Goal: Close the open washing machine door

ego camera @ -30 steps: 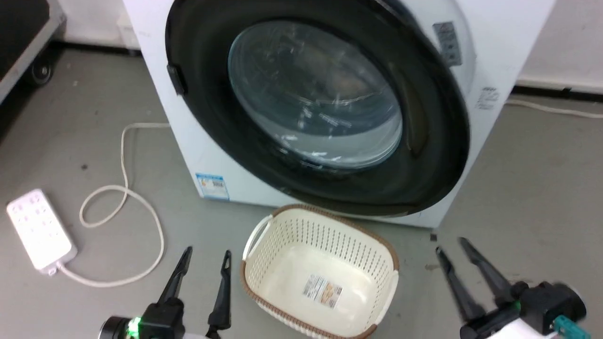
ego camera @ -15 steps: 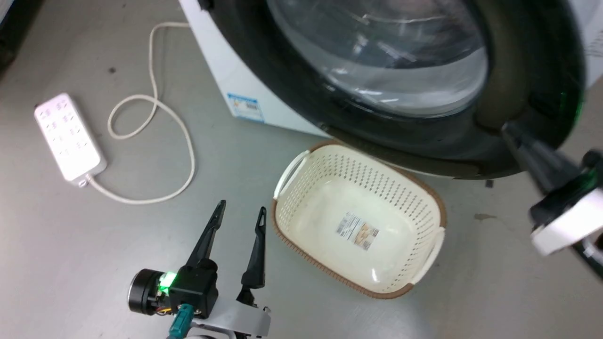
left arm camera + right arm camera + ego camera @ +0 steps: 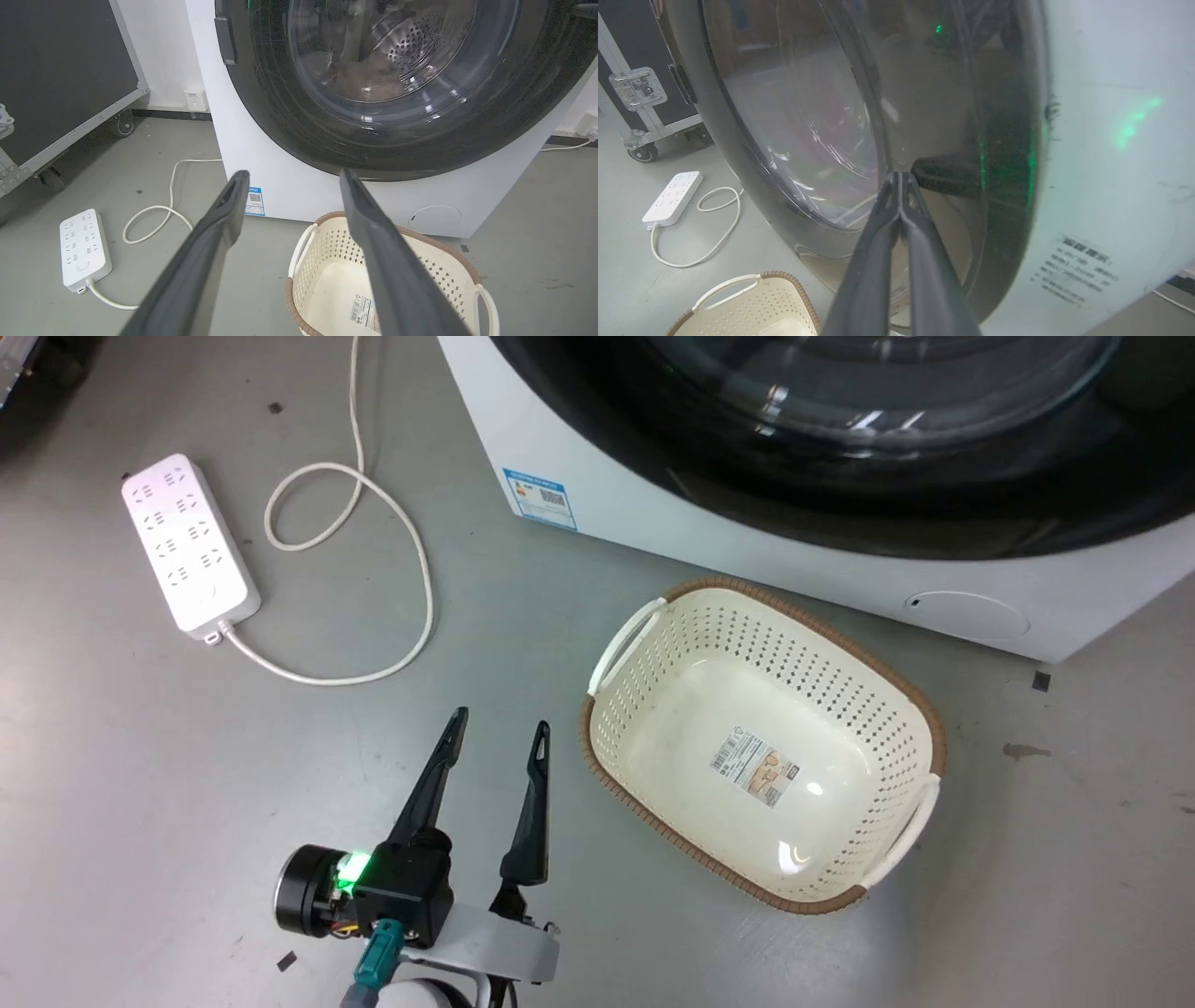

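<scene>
The right gripper (image 3: 900,176) has its two fingers pressed together at the tips, with nothing between them. In the right wrist view the joined tips point at the washing machine door (image 3: 808,140), on the dark band between the bulging glass and the outer black rim. Whether they actually touch it cannot be told. A green glow reflects on the rim and on the white side of the washing machine (image 3: 1111,163) to the right.

The left gripper (image 3: 500,721) is spread wide and holds nothing. It hangs over the grey floor (image 3: 140,784) at the near left, fingers pointing far and slightly right toward the machine. A green light shines on its black wrist block, and the pale forearm leaves the view at the near edge. Along its fingers, the left gripper (image 3: 293,173) looks at the lower half of the door.

The washing machine door (image 3: 397,70) lies flat against the front of the washing machine (image 3: 280,186), or very close to it. Whether it is latched cannot be told. In the head view the door's black rim (image 3: 934,513) runs along the far edge above the white front (image 3: 747,560).

A cream laundry basket (image 3: 653,644) stands empty on the floor just in front of the machine, right of the left gripper. A white power strip (image 3: 189,546) with a looped cable (image 3: 420,579) lies at the far left.
</scene>
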